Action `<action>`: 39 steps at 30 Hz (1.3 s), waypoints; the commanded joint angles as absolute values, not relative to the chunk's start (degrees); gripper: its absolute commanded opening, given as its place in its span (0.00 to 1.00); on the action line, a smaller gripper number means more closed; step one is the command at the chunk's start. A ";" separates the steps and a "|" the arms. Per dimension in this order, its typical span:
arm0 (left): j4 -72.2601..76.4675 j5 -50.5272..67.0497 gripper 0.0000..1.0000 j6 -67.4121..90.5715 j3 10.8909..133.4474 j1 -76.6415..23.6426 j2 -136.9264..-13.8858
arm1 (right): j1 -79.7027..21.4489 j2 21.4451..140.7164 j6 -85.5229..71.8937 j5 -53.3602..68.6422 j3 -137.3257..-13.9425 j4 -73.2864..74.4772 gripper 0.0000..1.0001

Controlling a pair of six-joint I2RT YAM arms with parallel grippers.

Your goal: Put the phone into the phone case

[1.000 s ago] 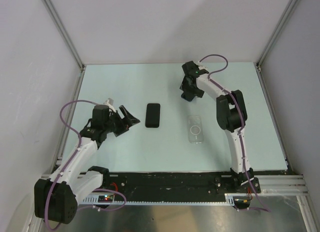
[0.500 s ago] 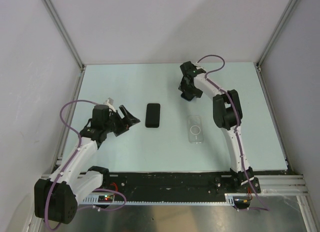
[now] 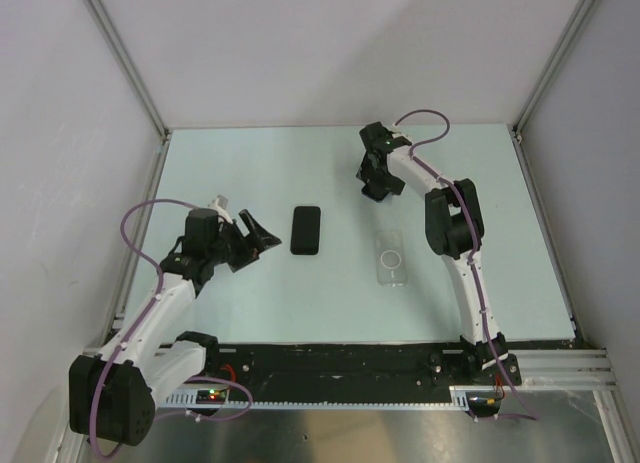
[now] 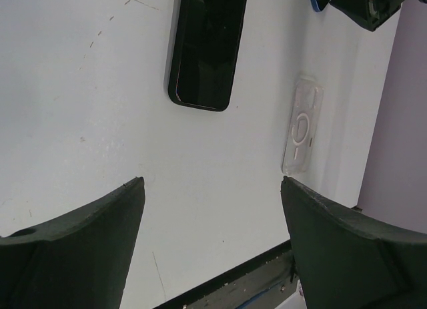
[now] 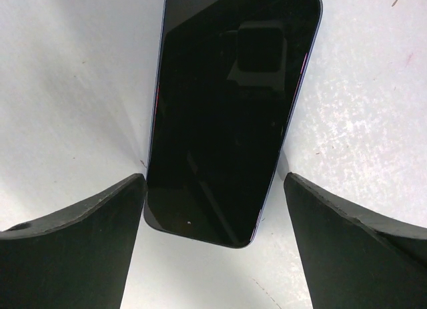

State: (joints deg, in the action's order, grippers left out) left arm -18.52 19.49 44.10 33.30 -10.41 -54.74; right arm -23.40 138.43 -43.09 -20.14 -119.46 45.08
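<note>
While grey panel walls [image 3: 300, 53] enclose the pale table [image 3: 250, 293], the right wrist view, unlike the top view, shows a blue-edged phone [image 5: 230, 109] lying flat between the wide, empty jaws of the right gripper [image 5: 213, 179]. The left gripper [image 4: 210, 182], equally spread and empty, has 1 black phone [image 4: 207, 49] ahead of its jaws. The phone case [image 4: 303, 125] lies ahead too, off to one side.

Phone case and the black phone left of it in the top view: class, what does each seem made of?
Phone case: likely clear plastic, glossy; the table shows through it. Black phone: glass-looking front, glossy with a faint sheen; rim material unclear.
</note>
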 commanded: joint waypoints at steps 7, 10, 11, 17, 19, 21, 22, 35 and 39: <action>-16.97 21.05 0.87 44.56 32.44 -9.89 -54.50 | -24.12 138.06 -45.19 -21.96 -121.19 43.74 0.89; -16.91 21.22 0.87 44.55 32.43 -9.90 -54.60 | -24.38 138.50 -44.74 -22.29 -121.89 44.15 0.89; -16.85 21.29 0.87 44.56 32.43 -9.92 -54.59 | -24.50 138.95 -44.56 -22.44 -122.64 44.53 0.89; -16.72 21.78 0.87 44.63 32.28 -9.84 -54.64 | -24.67 141.82 -43.19 -23.15 -126.96 49.23 0.87; -16.70 21.92 0.87 44.69 32.33 -9.89 -54.66 | -24.76 142.13 -42.50 -23.52 -127.19 50.17 0.86; -16.63 22.14 0.87 44.72 32.34 -9.85 -54.71 | -24.76 142.39 -41.89 -24.14 -127.14 51.24 0.86; -16.58 22.23 0.87 44.73 32.34 -9.85 -54.69 | -24.64 142.65 -41.64 -24.33 -127.16 51.81 0.85; -16.44 22.18 0.87 44.93 32.17 -9.84 -54.26 | -23.62 137.92 -37.02 -21.21 -115.85 46.75 0.78; -16.44 22.18 0.87 45.00 32.17 -9.90 -54.30 | -22.15 133.57 -35.19 -18.77 -107.82 42.60 0.73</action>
State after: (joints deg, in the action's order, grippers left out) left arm -18.09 21.23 44.16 32.67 -10.35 -54.74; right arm -24.03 136.68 -37.95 -21.32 -114.72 42.52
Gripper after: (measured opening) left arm 0.870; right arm 0.781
